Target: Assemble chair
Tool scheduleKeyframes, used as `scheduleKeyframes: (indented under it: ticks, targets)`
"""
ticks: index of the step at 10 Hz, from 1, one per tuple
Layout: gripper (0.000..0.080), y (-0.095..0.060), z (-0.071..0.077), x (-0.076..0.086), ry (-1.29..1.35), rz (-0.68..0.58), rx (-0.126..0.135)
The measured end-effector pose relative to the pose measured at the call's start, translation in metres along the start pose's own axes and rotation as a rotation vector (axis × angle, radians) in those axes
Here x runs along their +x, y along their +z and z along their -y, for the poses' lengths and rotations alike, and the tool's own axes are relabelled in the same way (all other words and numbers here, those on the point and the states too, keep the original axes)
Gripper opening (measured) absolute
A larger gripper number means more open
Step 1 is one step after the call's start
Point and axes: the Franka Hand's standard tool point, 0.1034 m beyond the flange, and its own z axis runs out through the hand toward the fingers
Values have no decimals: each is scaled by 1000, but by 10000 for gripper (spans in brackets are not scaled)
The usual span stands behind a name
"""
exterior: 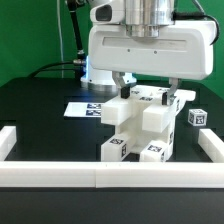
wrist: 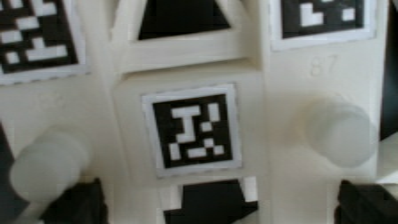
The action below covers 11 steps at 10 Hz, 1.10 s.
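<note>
Chair (exterior: pixel 135 128), small, of chunky matte white blocks bearing square black-and-white marker tags. It stands partly built near the middle of the black worktop (exterior: pixel 40 110), closer to the front edge than to the far one, with two tagged block ends facing the front.

Long low white border rail (exterior: pixel 100 178): runs along the front edge and turns up both side edges; the chair stands just behind its front run, apart from it.

Thin flat white marker board (exterior: pixel 80 107): lies flat toward the far edge, on the exterior view's left of the chair.

White robot hand (exterior: pixel 148 92): hangs directly over the chair, its broad white body above the assembly. The dark fingers (exterior: pixel 178 99) are spread wide, one on each side of the chair's upper block; the one on the exterior view's left stands clear of it.

Wrist view: filled by white chair blocks at close range, one tag (wrist: pixel 191 130) central and upright, parts of two more at the frame corners. Picture blurred; the two dark fingertips show at the bottom corners.

Small white tagged cube (exterior: pixel 197 117): sits alone toward the worktop edge on the exterior view's right, well apart from the chair.
</note>
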Motion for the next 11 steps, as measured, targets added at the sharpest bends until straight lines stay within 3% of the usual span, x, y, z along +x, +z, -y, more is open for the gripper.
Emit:
scheduleKeyframes:
  ticks: [4, 7, 9, 11]
  targets:
    - [649, -2, 1, 2, -38, 1, 1]
    - [649, -21, 10, 0, -25, 21, 9]
    - [649, -37, 17, -7, 7, 25, 25]
    - [649, -49, 23, -28, 42, 32, 41]
